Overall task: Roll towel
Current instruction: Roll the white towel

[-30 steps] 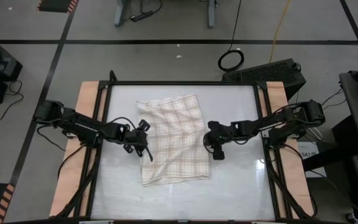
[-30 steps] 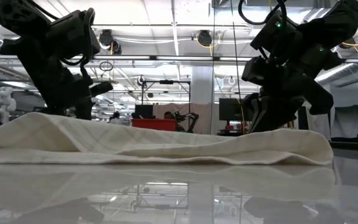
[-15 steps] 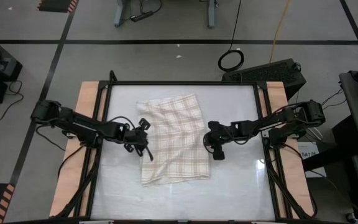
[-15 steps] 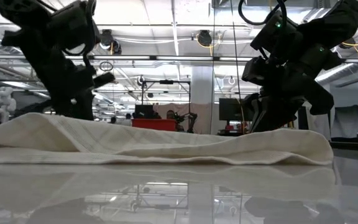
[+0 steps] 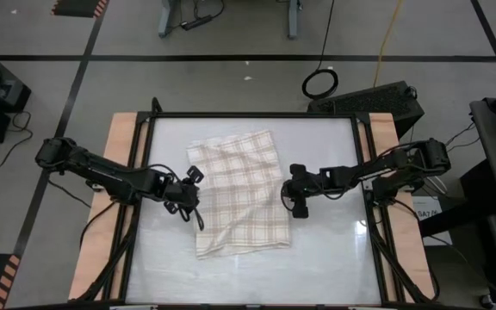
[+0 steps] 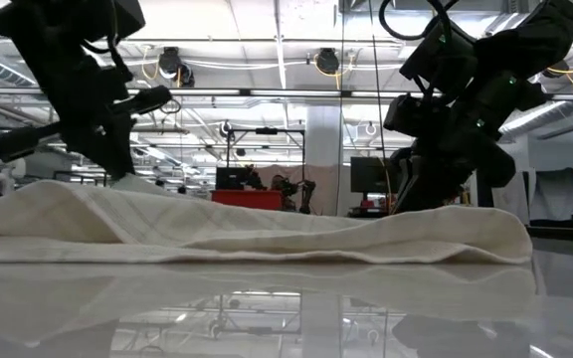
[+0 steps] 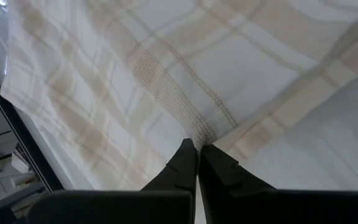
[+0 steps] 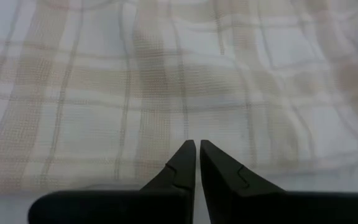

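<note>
The left pincer (image 5: 198, 215) is closed, fingertips pinching the left edge of the towel (image 5: 241, 193) just left of frame centre in the high view; the left wrist view shows cloth gathered between its tips. The right pincer (image 5: 300, 209) is closed at the towel's right edge, apparently gripping no cloth. The towel lies flat, slightly rumpled, at the centre of the white worktop (image 5: 334, 250), between both pincers.
</note>
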Tool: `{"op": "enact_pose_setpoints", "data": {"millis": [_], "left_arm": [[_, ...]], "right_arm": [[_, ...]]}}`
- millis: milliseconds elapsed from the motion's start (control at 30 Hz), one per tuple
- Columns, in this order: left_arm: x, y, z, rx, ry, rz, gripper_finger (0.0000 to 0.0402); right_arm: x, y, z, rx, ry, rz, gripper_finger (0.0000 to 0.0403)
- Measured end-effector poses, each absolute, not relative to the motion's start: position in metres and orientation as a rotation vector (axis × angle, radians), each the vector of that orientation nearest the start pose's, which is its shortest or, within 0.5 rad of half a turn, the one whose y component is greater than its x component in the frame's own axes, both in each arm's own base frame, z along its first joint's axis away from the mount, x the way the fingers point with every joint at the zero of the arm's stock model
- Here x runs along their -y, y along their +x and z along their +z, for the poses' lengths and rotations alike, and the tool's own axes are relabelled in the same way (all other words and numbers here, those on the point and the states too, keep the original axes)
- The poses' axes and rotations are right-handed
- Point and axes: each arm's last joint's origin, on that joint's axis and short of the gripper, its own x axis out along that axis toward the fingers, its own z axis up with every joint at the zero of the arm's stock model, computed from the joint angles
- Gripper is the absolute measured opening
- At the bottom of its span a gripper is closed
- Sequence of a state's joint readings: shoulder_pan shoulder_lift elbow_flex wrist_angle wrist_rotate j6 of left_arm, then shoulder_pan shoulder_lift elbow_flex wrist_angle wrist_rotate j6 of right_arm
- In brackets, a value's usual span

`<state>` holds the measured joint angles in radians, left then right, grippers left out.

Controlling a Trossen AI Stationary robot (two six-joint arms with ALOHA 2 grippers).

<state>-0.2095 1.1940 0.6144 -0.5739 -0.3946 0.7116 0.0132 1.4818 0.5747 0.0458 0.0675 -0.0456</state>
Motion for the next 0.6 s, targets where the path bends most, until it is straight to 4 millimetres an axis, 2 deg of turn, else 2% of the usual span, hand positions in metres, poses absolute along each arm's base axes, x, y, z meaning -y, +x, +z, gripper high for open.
{"op": "enact_pose_setpoints", "data": {"millis": [267,500,600], "left_arm": [[0.035,0.188,0.178,-1.186,0.964,-0.254,0.0009],[0.038,0.184,0.178,-1.209,0.969,-0.240,0.0009],[0.038,0.181,0.179,-1.219,0.917,-0.201,0.0009]], "right_arm": [[0.000,0.264,0.145,-0.824,-0.113,-0.051,0.0016],[-0.005,0.264,0.145,-0.822,-0.039,0.112,0.0016],[-0.009,0.265,0.146,-0.811,-0.008,0.136,0.0016]]}}
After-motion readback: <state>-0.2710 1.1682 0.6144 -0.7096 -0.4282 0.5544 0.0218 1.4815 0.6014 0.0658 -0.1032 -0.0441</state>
